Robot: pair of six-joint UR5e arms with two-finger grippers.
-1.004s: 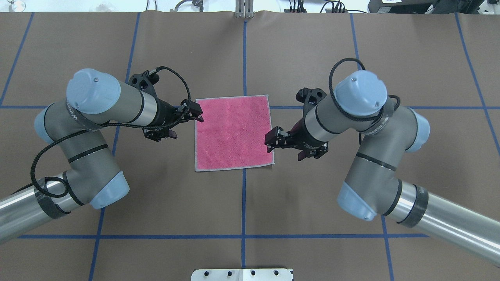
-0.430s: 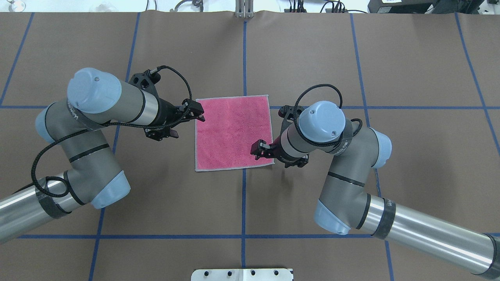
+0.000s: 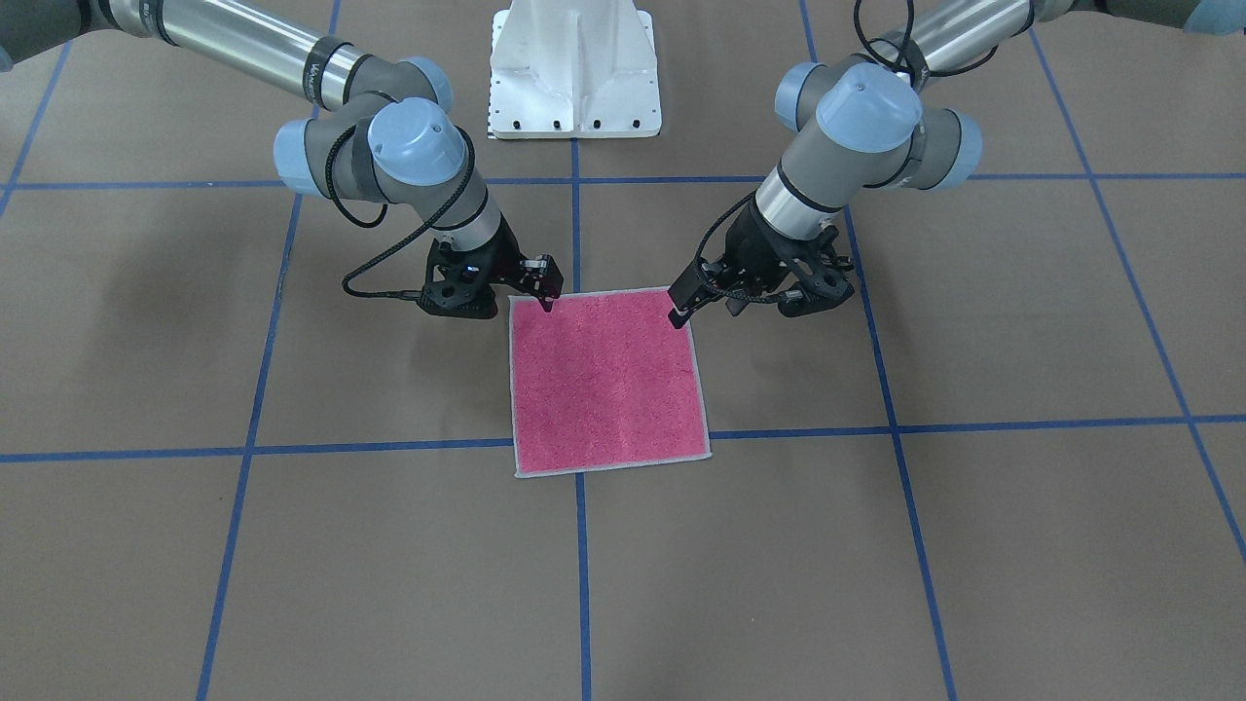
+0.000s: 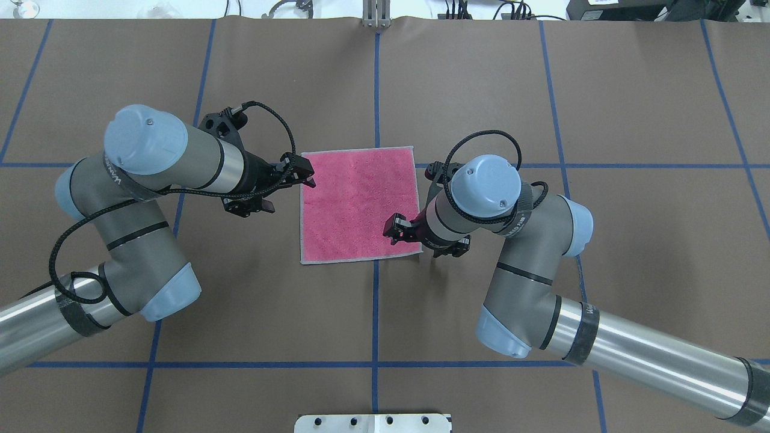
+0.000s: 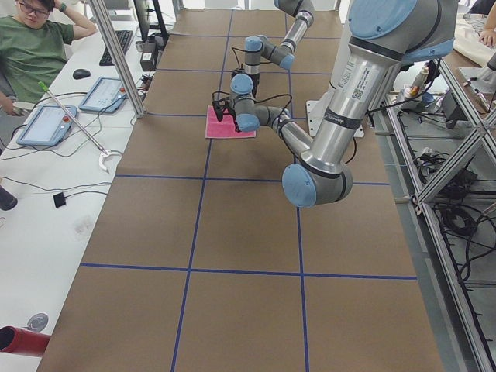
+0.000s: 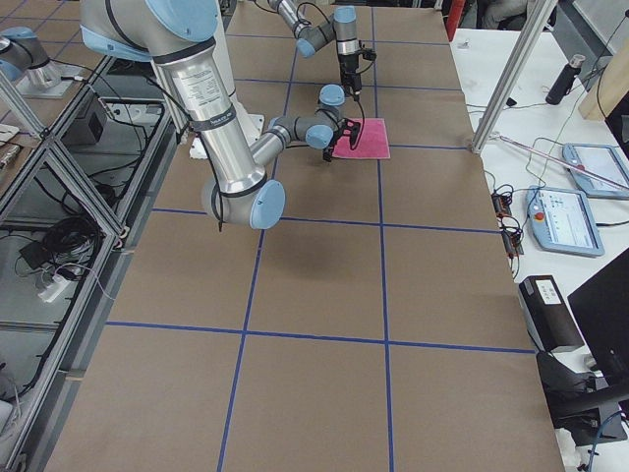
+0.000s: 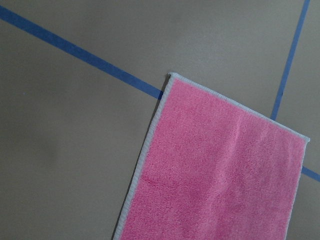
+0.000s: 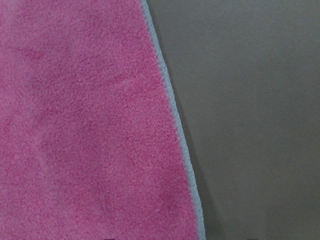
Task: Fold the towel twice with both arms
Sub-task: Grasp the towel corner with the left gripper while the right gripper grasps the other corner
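Note:
The towel point(image 4: 355, 198) lies flat and pink face up on the brown table, with a light grey border; it also shows in the front view point(image 3: 608, 380). My left gripper point(image 4: 305, 173) hovers open at the towel's left edge, empty. The left wrist view shows the towel point(image 7: 215, 175) with its far-left corner over a blue tape line. My right gripper point(image 4: 394, 230) is open and low over the towel's near-right part. The right wrist view shows the towel point(image 8: 90, 125) and its right border close up. In the front view, the left gripper point(image 3: 677, 310) and right gripper point(image 3: 547, 287) flank the edge nearest the robot.
Blue tape lines point(image 4: 376, 313) divide the brown table cover into squares. The white pedestal base point(image 3: 574, 68) stands behind the towel on the robot's side. An operator point(image 5: 31, 46) sits at a side table with tablets point(image 5: 46, 124) beyond the table's far edge.
The right arm has swung in to the left; its gripper moved from beside the towel's right edge to over the near-right part. The left gripper has barely moved.

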